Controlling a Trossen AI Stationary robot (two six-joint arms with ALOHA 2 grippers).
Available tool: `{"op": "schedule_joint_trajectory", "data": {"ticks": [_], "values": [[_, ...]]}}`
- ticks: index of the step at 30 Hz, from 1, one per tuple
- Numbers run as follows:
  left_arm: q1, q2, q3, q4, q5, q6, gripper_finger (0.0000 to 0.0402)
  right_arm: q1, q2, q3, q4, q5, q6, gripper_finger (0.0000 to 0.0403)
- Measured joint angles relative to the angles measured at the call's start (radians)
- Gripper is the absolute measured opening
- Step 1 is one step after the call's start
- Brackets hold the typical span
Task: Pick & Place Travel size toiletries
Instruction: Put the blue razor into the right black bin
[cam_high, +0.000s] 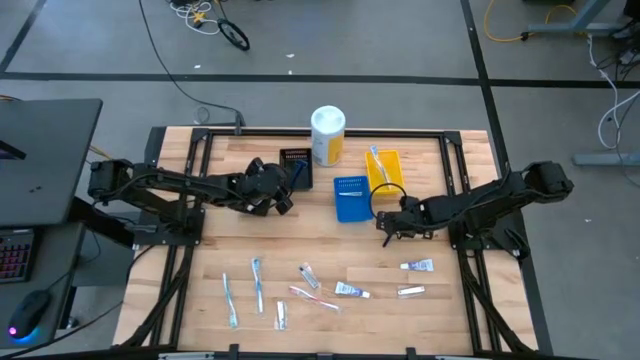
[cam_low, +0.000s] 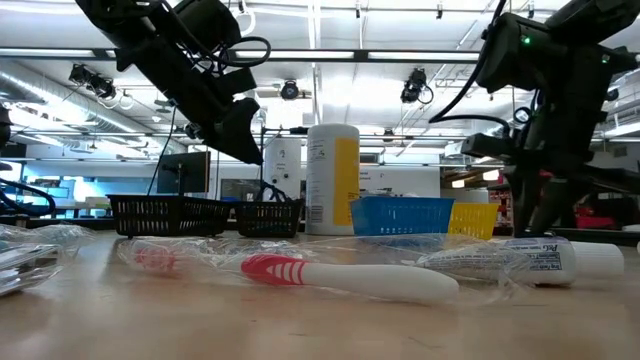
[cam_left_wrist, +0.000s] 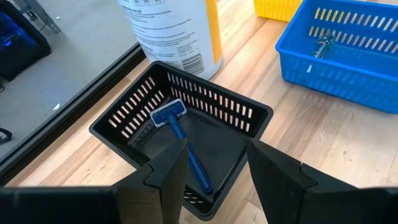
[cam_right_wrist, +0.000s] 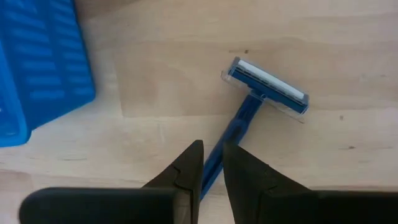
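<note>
One dark blue razor (cam_left_wrist: 182, 138) lies in the black tray (cam_left_wrist: 249, 115), head toward the far wall. A second blue razor (cam_right_wrist: 252, 107) lies on the wood. Wrapped toothbrushes (cam_high: 258, 284) and small white tubes (cam_high: 417, 265) lie scattered near the table's front edge.

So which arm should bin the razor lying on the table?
Right. Its gripper already straddles that razor's handle, whereas the left gripper is open over the black basket, which holds another razor.
</note>
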Motion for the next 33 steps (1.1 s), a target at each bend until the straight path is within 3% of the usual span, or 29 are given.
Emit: {"op": "schedule_joint_trajectory", "data": {"ticks": [10,17,26,33], "values": [[0.000,0.000,0.000,0.002,0.015,0.000,0.0174,-0.003,-0.016,0.001,-0.009,0.008,-0.095,0.0071],[0.000,0.000,0.001,0.003,0.015,0.000,0.0174,-0.002,-0.043,0.074,-0.093,0.008,-0.127,0.0071],[0.000,0.000,0.001,0.001,0.015,-0.001,0.0174,-0.001,-0.004,0.075,-0.135,-0.001,0.013,0.0071],[0.000,0.000,0.001,0.001,0.015,-0.001,0.0174,-0.001,0.047,0.075,-0.123,-0.019,0.031,0.0071]]}}
